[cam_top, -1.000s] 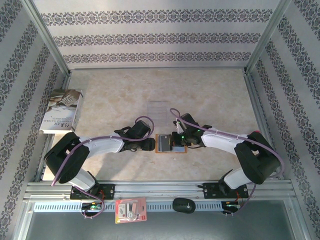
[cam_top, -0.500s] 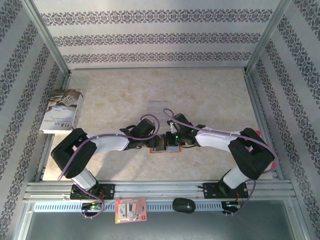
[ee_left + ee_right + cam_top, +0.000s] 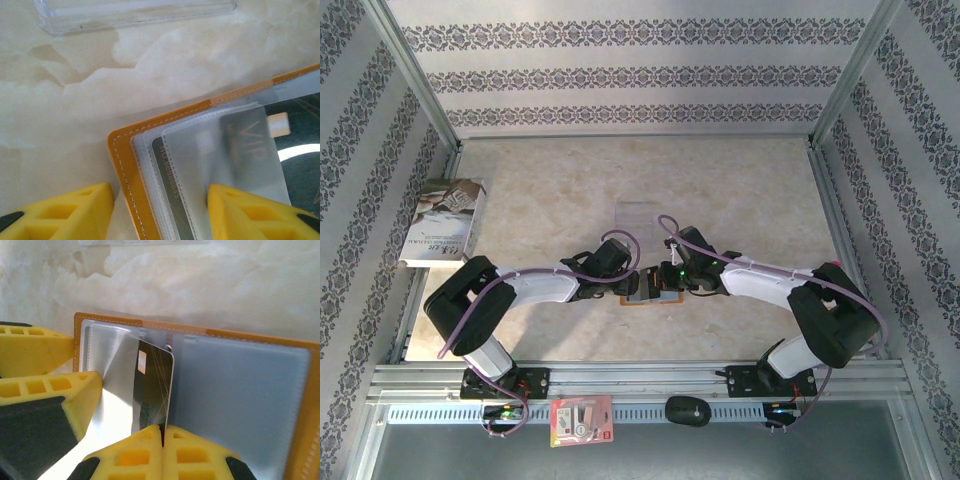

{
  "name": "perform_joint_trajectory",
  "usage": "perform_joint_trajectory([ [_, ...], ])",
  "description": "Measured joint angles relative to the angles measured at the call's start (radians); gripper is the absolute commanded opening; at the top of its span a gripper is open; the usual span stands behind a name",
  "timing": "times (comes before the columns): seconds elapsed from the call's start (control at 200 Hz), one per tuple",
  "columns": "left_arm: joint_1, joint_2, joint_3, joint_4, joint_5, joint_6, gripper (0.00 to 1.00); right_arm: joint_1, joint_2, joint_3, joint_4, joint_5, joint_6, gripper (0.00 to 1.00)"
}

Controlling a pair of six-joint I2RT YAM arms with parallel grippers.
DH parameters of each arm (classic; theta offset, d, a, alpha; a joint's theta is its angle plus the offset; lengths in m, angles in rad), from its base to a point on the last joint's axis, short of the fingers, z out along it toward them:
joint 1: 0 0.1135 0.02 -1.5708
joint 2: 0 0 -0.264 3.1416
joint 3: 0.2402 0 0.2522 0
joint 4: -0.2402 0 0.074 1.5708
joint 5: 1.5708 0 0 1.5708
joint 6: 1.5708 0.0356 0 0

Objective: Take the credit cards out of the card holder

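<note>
Right hand (image 3: 163, 432) pinches black card (image 3: 152, 385) upright in card holder (image 3: 200, 331)

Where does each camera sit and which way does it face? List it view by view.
Top external: above and behind the bases, looking down on the marble-patterned table; both arms meet over the orange-tan leather card holder.
Left wrist: on the left arm, looking down past the yellow left fingers, apart astride the holder's corner and clear sleeves.
Right wrist: low, facing across the open holder; yellow right fingers shut on a black plastic card, left fingers alongside.
Shared: both wrist views show the holder's stitched orange edge.
</note>
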Motion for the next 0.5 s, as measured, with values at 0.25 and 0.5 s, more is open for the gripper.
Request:
perform_joint_trajectory([
  [0.25,0.0,0.0,0.0,0.001,0.0,0.0,0.53,-0.006,-0.06,-0.001,-0.082,0.034,-0.038,0.0],
  [0.5,0.0,0.0,0.0,0.003,0.001,0.0,0.56,-0.002,-0.096,0.043,-0.19,0.087,-0.084,0.0],
])
